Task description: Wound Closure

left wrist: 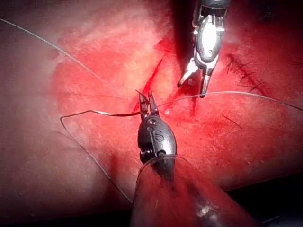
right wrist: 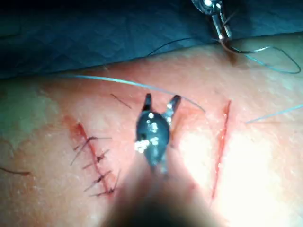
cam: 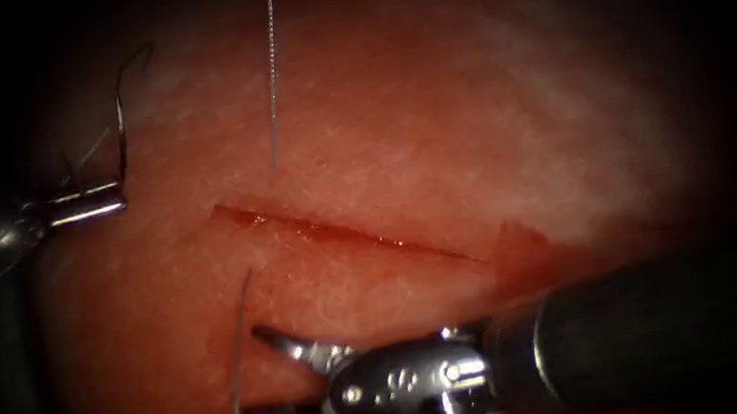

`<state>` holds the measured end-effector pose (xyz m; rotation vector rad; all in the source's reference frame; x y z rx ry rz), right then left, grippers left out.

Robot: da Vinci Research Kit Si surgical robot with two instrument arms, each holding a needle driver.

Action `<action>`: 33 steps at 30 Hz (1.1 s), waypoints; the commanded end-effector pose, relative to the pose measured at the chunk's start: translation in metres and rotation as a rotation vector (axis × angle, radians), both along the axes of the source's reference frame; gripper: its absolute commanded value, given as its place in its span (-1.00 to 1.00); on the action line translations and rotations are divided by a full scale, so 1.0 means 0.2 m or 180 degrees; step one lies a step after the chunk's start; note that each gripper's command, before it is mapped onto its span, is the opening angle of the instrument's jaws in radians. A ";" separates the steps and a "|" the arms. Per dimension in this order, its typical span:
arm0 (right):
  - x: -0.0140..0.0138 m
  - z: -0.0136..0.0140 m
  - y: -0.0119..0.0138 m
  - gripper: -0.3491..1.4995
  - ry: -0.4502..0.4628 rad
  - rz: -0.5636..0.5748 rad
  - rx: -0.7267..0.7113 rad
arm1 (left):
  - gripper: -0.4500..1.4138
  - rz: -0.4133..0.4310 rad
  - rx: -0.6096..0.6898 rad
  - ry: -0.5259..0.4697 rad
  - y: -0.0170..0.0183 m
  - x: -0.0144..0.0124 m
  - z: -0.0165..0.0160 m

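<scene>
My left tool (cam: 119, 196) is shut on the curved needle (cam: 121, 116) near one end of its curve, left of the cut (cam: 343, 232). The needle arcs upward, free of the tissue (cam: 490, 113). In the left wrist view the same tool (left wrist: 147, 98) holds the needle (left wrist: 104, 113) level above the tissue. The thread (cam: 270, 67) goes into the tissue just beyond the cut's left end and comes out on the near side (cam: 239, 350). My right tool (cam: 252, 373) is open beside that near strand, holding nothing; its jaws (right wrist: 162, 98) stand spread over the tissue.
An older stitched wound (right wrist: 94, 165) with dark cut ends lies beside the open cut (right wrist: 220, 142). Red fluid lines the cut. A dark cloth (right wrist: 94, 38) borders the tissue. The right tool's thick shaft (cam: 655, 330) covers the near right of the tissue.
</scene>
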<state>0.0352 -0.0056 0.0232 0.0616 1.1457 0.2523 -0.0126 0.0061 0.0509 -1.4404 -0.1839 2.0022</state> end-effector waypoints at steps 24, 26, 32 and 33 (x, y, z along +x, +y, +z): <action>0.017 0.050 0.014 -1.00 -0.0060 -0.0048 0.0072 | -1.00 -0.0001 0.0031 -0.0011 -0.007 -0.002 0.002; 0.014 0.046 0.011 -1.00 -0.0091 -0.0051 0.0097 | -1.00 -0.0001 0.0031 -0.0011 -0.007 -0.002 0.002; 0.008 0.022 -0.002 -1.00 -0.0061 -0.0080 0.0129 | -1.00 -0.0002 0.0031 -0.0010 -0.007 -0.002 0.002; 0.007 0.018 -0.004 -1.00 -0.0036 -0.0082 0.0132 | -1.00 -0.0002 0.0031 -0.0010 -0.007 -0.002 0.002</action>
